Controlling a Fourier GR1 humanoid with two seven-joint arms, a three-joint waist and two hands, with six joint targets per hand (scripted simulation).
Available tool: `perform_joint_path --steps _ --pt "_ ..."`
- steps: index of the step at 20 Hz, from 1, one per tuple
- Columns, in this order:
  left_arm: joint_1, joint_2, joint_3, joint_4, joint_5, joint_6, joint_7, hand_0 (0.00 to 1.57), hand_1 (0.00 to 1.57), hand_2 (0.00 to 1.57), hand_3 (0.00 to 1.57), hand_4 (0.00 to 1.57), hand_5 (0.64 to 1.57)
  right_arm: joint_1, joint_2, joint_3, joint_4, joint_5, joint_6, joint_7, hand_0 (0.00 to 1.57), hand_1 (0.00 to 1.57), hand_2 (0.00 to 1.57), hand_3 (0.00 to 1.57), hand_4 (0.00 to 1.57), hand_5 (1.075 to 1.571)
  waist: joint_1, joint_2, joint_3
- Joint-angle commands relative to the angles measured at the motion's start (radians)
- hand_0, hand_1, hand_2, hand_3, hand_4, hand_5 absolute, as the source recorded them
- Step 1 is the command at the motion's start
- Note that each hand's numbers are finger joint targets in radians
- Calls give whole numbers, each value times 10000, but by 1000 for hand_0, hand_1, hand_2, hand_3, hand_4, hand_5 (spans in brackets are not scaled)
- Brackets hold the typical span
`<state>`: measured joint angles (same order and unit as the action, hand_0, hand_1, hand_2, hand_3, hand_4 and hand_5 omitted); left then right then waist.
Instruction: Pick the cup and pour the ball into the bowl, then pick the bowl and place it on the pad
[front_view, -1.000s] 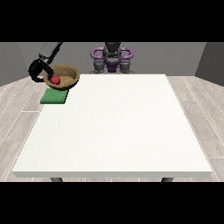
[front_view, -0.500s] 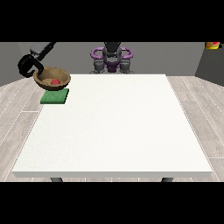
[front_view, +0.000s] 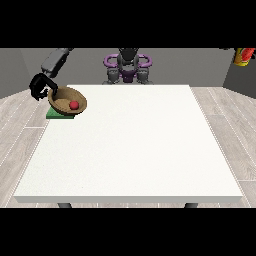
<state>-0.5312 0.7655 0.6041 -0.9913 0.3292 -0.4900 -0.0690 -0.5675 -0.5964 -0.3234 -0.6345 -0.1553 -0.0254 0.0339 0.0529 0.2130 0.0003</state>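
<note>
With the red ball (front_view: 74, 105) already lying in the wooden bowl (front_view: 64, 97), the pour looks done. That bowl sits over the green pad (front_view: 53, 114) at the white table (front_view: 135, 150)'s far corner. At the view's left, the hand (front_view: 40, 86) curls at its rim; whether it has let go, I cannot tell.

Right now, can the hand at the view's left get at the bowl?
Probably yes. That hand is already at the bowl's left rim, with nothing between them. The bowl sits over the green pad, the red ball inside.
</note>
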Motion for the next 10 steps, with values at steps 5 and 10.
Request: perform_joint_path --steps 5,10 --pt "269 -33 -208 -207 62 48 23 0 0 0 0 1199 1559 123 212 -885 680 -841 79 -87 1571 1571 1571 738 905 1569 -14 -265 8" --pt "-232 127 -244 -478 453 305 589 0 0 0 0 1192 1563 -70 -578 -727 1051 -190 -645 -262 1571 1571 1571 1087 0 1550 86 31 5"
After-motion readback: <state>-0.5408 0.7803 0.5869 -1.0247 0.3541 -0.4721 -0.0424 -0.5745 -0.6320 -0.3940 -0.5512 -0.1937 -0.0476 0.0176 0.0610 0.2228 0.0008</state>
